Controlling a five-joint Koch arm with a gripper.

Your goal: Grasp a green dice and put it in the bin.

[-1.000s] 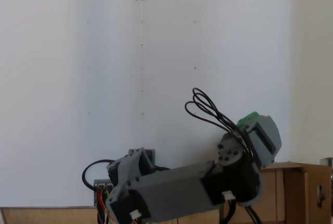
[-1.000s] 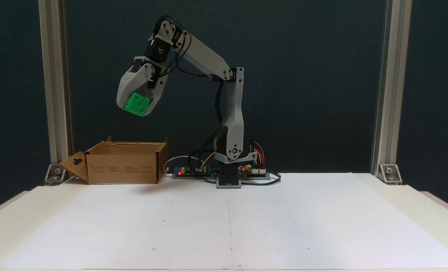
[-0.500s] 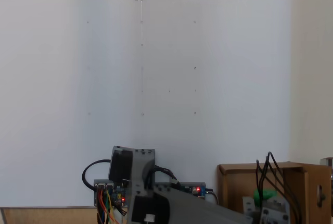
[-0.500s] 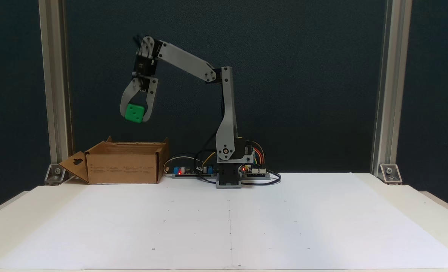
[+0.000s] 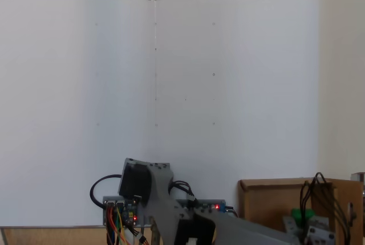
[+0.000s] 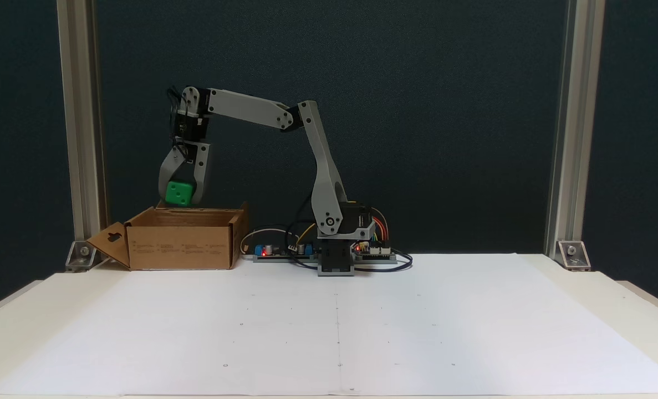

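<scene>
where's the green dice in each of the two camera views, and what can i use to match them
Fixed view from the front: the green dice sits left of centre, held between the fingers of the gripper just above the bin.
Fixed view from above: the green dice shows at the lower right, over the bin.
Shared landmark: the bin.

A robotics lab or test rig: a white paper sheet [image 6: 337, 327] with small reference marks covers the bench [image 6: 633, 293], aluminium frame posts [image 6: 575, 127] flank a dark backdrop panel [image 6: 445, 111], and bare circuit boards [image 6: 276, 252] with lit LEDs sit wired beside the arm's base [image 6: 335, 260].
</scene>
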